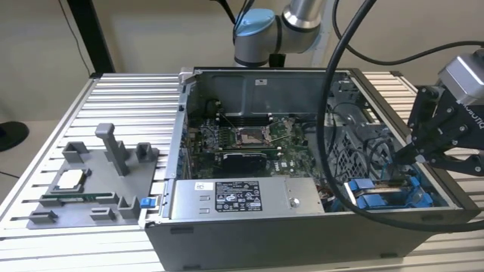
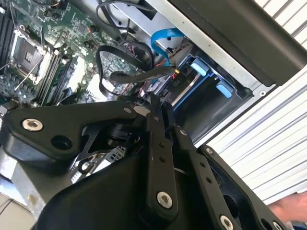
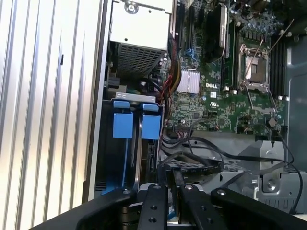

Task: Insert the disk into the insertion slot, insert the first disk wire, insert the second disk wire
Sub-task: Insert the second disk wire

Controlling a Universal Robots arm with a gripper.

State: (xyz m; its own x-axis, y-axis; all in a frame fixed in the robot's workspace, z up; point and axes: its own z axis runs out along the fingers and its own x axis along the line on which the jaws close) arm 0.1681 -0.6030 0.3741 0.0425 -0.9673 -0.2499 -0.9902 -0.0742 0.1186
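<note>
here the black two-finger gripper (image 1: pixel 408 154) hovers over the grey metal drive bay with blue plastic rails (image 1: pixel 378 195) at the exterior view's lower right — fingers clenched together, grasping nothing visible. silver hard drive in blue carrier (image 3: pixel 136 125) sits inside that bay — lower left in the first wrist view.

The insertion slot (image 1: pixel 386 192), a grey metal bay with bright blue rails and tabs, sits in the computer case's (image 1: pixel 302 238) near corner, beside the power supply box (image 1: pixel 242 198). Between its rails lies the blue-framed disk (image 3: pixel 132 129), level.
</note>
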